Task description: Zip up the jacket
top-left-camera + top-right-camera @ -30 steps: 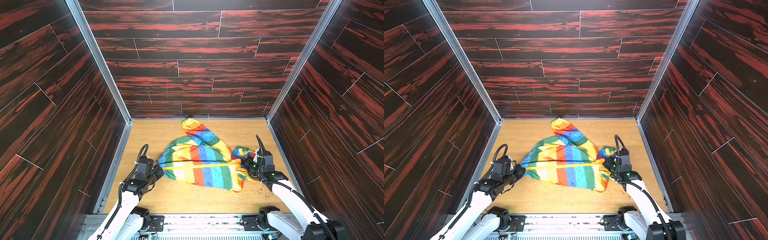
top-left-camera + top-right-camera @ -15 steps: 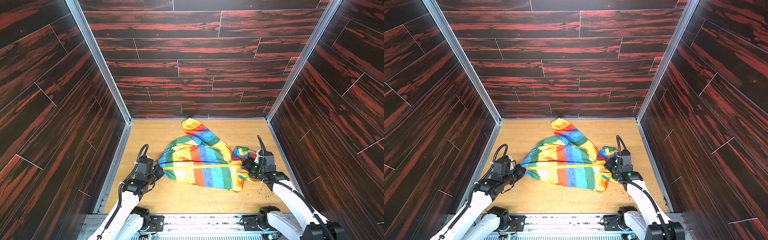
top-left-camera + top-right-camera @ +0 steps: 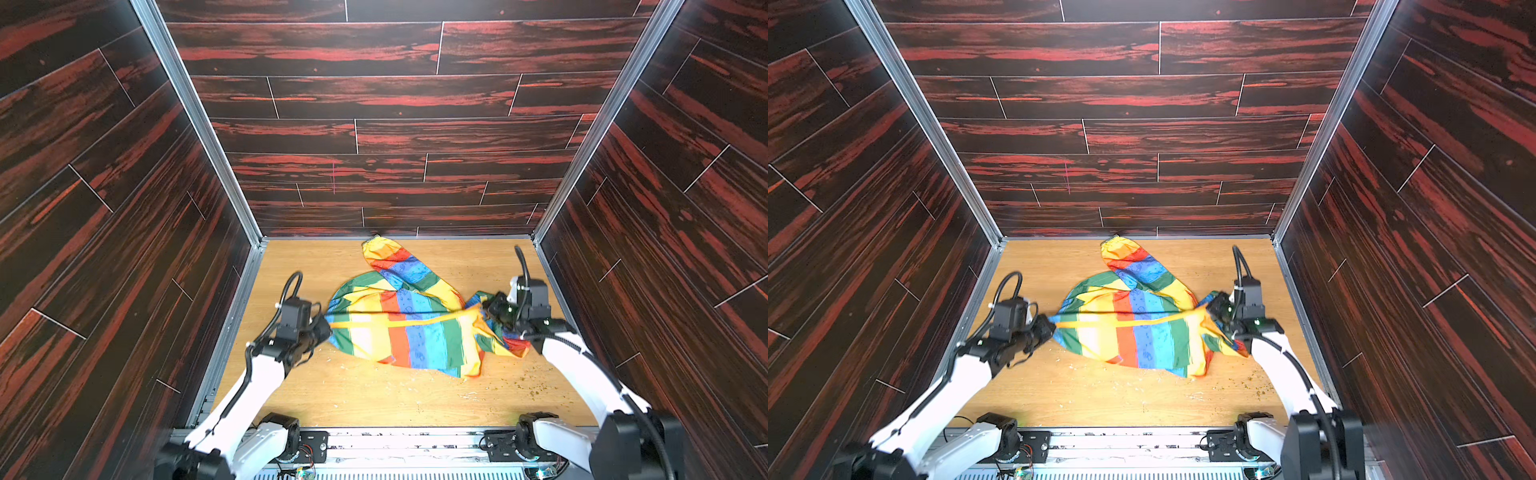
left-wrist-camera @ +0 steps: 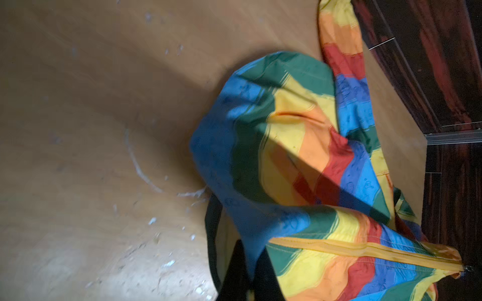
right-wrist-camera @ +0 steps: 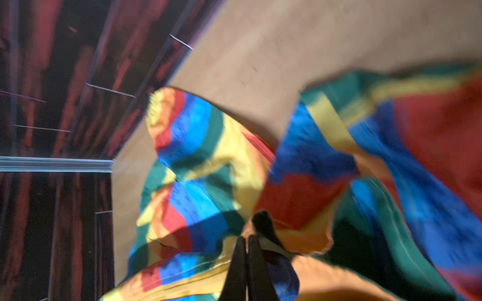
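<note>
The rainbow-striped jacket lies crumpled mid-table, with one sleeve reaching toward the back wall. Its yellow zipper runs between the two grippers. My left gripper is shut on the blue hem corner at the zipper's left end. At the zipper's other end, my right gripper is shut among the bunched collar folds. What sits between its pads is hidden by fabric.
Dark red wood-pattern walls enclose the wooden table on three sides, close to both arms. Small crumbs lie scattered near the front right. White scuff marks show on the table by the left gripper.
Both grippers have risen slightly and shifted toward the back wall, still shut on the jacket. The zipper line between them now looks more bowed and slacker.
</note>
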Robot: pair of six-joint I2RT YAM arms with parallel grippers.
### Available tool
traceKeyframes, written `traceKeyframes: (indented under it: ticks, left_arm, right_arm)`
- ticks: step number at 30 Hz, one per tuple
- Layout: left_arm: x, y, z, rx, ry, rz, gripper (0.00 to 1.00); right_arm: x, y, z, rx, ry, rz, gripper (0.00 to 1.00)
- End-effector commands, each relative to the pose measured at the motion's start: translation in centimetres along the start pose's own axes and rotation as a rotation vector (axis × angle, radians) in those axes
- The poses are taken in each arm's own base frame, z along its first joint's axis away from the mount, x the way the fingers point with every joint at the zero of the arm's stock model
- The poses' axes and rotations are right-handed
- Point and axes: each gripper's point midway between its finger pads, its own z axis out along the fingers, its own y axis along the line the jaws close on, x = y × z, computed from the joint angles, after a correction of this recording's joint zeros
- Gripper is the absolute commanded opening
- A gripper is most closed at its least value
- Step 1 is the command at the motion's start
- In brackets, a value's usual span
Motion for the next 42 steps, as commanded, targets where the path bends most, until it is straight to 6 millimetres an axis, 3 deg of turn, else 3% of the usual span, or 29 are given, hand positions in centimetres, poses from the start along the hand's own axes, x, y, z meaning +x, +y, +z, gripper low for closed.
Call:
traceKeyframes:
  ticks: [1,5,7,9,11,13,15,17,20,25,31,36,42]
  left_arm:
    - [-5.8,-5.5,0.1,0.096,-0.088,0.079,0.00]
    - [-13.1,-11.5,1.2,0.152,-0.139,0.120,0.00]
    - [-17.5,-16.2,-0.1,0.256,-0.180,0.157,0.00]
    - [-20.7,-20.7,-2.1,0.378,-0.219,0.197,0.00]
    - [-22.8,-24.0,-5.4,0.462,-0.286,0.257,0.00]
    - [-24.0,-25.8,-8.6,0.519,-0.370,0.308,0.00]
    - [-24.0,-26.0,-10.5,0.537,-0.424,0.331,0.00]
    - [-23.1,-25.0,-10.9,0.527,-0.435,0.328,0.00]
    - [-20.6,-21.7,-8.5,0.479,-0.389,0.279,0.00]
    - [-14.7,-13.5,-2.7,0.331,-0.277,0.138,0.00]
    - [-7.5,-4.9,1.6,0.186,-0.168,0.024,0.00]
    - [-4.0,-1.2,2.2,0.104,-0.105,0.008,0.00]
    - [-1.5,1.7,1.5,0.013,-0.064,0.003,0.00]
  right_arm:
    - [-5.1,3.8,0.5,-0.081,-0.076,-0.035,0.00]
    - [-12.2,8.3,1.3,-0.228,-0.104,0.001,0.00]
    - [-15.7,11.1,0.5,-0.371,-0.128,0.018,0.00]
    - [-19.3,14.1,-1.8,-0.525,-0.175,0.014,0.00]
    - [-22.0,17.2,-5.4,-0.671,-0.250,-0.040,0.00]
    - [-22.7,20.0,-8.9,-0.785,-0.299,-0.140,0.00]
    - [-22.2,21.3,-10.9,-0.837,-0.315,-0.217,0.00]
    - [-21.3,21.3,-11.3,-0.846,-0.301,-0.245,0.00]
    - [-19.2,19.2,-9.3,-0.802,-0.236,-0.220,0.00]
    - [-13.2,12.5,-4.8,-0.664,-0.113,-0.112,0.00]
    - [-4.8,4.0,-1.0,-0.485,0.023,-0.008,0.00]
    - [0.2,0.1,0.5,-0.419,0.127,0.038,0.00]
    - [3.7,-3.0,1.0,-0.318,0.213,0.065,0.00]
